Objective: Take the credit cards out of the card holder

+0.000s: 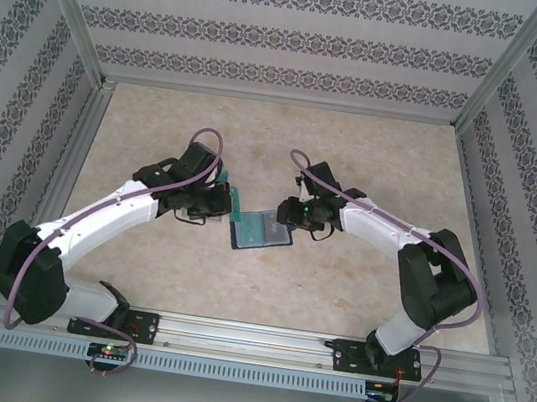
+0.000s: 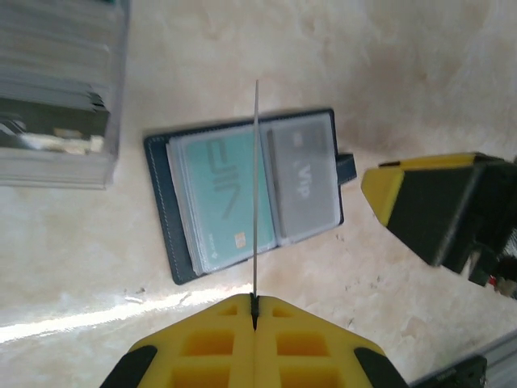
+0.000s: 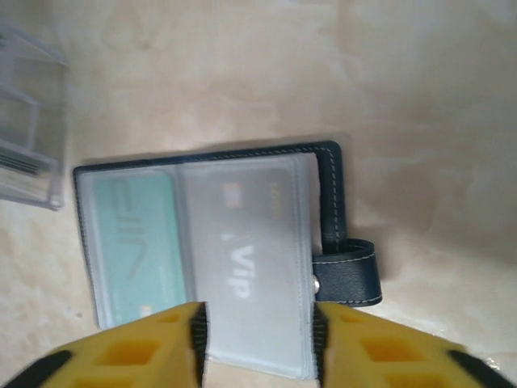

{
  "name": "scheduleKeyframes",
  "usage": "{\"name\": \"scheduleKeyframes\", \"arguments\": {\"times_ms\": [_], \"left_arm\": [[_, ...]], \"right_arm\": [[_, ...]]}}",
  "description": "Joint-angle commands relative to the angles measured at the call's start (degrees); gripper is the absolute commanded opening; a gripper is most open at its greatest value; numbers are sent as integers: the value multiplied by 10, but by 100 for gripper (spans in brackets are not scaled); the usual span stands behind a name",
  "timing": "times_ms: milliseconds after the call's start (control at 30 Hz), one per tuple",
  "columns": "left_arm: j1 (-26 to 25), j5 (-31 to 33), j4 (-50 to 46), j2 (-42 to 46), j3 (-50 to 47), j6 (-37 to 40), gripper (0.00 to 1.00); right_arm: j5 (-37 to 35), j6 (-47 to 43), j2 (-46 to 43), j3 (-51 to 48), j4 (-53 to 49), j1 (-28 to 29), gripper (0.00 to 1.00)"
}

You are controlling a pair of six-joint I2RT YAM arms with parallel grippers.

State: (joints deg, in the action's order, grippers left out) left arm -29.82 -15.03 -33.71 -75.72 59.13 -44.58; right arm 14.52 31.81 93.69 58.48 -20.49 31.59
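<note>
Your left fingers (image 2: pixel 230 327) pinched together on one credit card (image 2: pixel 256 194), held upright, edge-on, above open card holder (image 2: pixel 160 198). Your right fingers (image 3: pixel 161 343) apart, nothing between them, hovering over holder's grey-card half. Holder lies flat on tabletop (image 1: pixel 376 157), teal card (image 2: pixel 214 202) and grey card (image 2: pixel 300 182) in pockets. Clear box (image 2: pixel 56 89) near holder's teal side.

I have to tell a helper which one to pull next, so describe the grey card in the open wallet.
Near the middle of the beige table lies an open navy card holder. The grey card sits in the clear pocket on the half with the strap tab. Unlike the teal card in the other pocket, it is plain grey with white lettering.
</note>
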Motion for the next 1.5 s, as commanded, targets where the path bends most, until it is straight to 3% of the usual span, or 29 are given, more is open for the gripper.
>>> {"name": "scheduleKeyframes", "arguments": {"times_ms": [0,133,233,467,667,967,1467], "left_arm": [[15,68,-47,22,18,-32,0],[26,124,-68,30,37,-91,0],[37,149,-71,32,51,-151,0],[41,209,-122,-16,111,-339,0],[41,226,-195,-78,172,-492,0],[42,234,-186,-109,164,-650,0],[42,210,-98,-166,162,-737,0]], "right_arm": [[-6,-9,-27,20,-12,-9,53],[-4,-12,-47,28,-15,-17,67],[1,-13,-61,33,-16,-25,71],[3,-12,-86,38,-16,-42,98],[-8,-9,-98,37,-17,-50,98],[-7,-9,-100,29,-11,-57,98],[1,-14,-97,19,-14,-65,98]]}}
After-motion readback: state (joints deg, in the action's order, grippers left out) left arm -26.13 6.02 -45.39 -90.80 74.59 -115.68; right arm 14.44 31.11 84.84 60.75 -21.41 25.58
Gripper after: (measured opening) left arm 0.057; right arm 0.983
